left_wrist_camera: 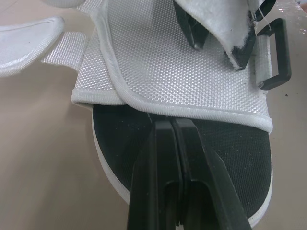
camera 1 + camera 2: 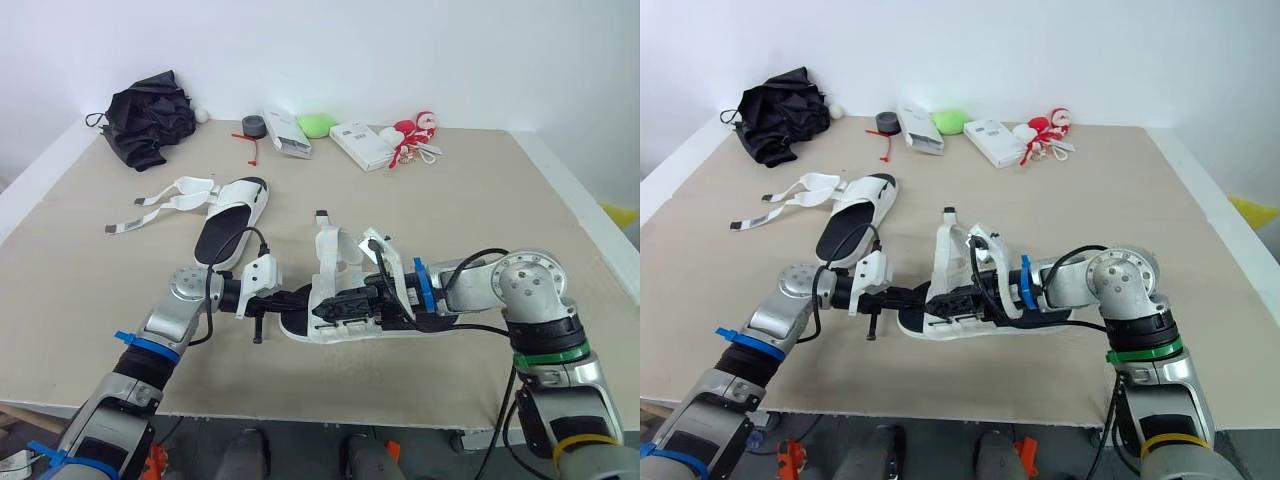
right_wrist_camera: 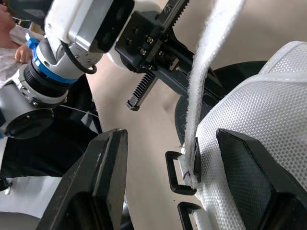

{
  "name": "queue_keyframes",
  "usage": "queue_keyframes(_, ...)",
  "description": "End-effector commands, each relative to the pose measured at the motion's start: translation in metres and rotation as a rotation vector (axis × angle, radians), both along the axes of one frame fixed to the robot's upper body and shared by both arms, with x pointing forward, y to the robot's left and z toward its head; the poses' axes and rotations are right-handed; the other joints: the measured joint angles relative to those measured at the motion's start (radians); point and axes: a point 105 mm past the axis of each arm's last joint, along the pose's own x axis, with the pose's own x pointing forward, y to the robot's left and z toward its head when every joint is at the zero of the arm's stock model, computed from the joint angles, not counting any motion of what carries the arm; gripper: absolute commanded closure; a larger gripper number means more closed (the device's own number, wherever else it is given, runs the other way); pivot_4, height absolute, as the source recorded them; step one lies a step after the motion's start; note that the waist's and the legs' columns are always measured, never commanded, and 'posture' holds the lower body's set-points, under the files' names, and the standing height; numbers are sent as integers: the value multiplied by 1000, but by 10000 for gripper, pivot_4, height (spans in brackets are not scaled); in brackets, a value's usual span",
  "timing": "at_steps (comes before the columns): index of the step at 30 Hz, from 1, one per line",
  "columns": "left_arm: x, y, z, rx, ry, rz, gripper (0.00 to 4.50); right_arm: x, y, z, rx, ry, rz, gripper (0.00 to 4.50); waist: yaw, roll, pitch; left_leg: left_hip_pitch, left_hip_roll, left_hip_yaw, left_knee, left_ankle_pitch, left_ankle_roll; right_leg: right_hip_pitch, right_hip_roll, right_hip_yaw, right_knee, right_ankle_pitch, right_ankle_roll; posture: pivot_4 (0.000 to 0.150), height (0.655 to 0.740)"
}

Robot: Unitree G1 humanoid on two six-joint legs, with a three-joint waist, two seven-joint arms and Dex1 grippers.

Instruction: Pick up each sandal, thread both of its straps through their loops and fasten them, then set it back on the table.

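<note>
At the front of the table (image 2: 500, 210): a white sandal (image 2: 332, 268), sole down. On its black insole (image 1: 230, 143), the left gripper (image 1: 171, 123), fingers pressed together, tips touching the hem of the mesh flap (image 1: 177, 62). From the other side, the right gripper (image 3: 170, 143), spread wide around a loose strap (image 3: 206, 72) above a black loop (image 3: 176, 173). Farther back, a second sandal (image 2: 232, 225), straps lying open. Along the far edge: black cloth (image 2: 148, 120), tape roll (image 2: 253, 125), box (image 2: 362, 145).

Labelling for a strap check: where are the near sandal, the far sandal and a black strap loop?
near sandal (image 2: 328, 262): left eye view, on its raised white upper.
far sandal (image 2: 225, 232): left eye view, on its black footbed.
black strap loop (image 1: 283, 52): left wrist view, on its outer bar.
</note>
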Motion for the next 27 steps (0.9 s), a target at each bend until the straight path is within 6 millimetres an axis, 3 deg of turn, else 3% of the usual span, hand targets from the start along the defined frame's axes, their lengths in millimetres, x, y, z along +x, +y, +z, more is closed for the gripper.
queue_keyframes(1,-5,15,-46,141,138,77,45000,0,1,4,1,-42,-2,19101,0,0,0,0,0,0,0,0,0,0,0,0,0,0,0,1500,7380)
queue_keyframes(7,-5,14,-46,139,138,78,45000,5,2,9,39,-60,-34,44778,0,0,0,0,0,0,0,0,0,0,0,0,0,0,0,1500,7380)
queue_keyframes(12,-5,14,-47,140,139,78,45000,1,-2,12,41,-53,-12,44778,0,0,0,0,0,0,0,0,0,0,0,0,0,0,0,1500,7380)
queue_keyframes(18,-5,15,-48,144,141,76,45000,-1,-28,30,14,-68,20,44778,1,1,0,0,0,0,0,0,0,0,-1,0,0,0,0,1500,7380)
queue_keyframes(27,-5,15,-48,145,139,77,45000,5,-35,32,-33,-56,52,44778,1,1,0,0,-1,0,0,0,0,0,-1,-1,0,0,0,1500,7380)
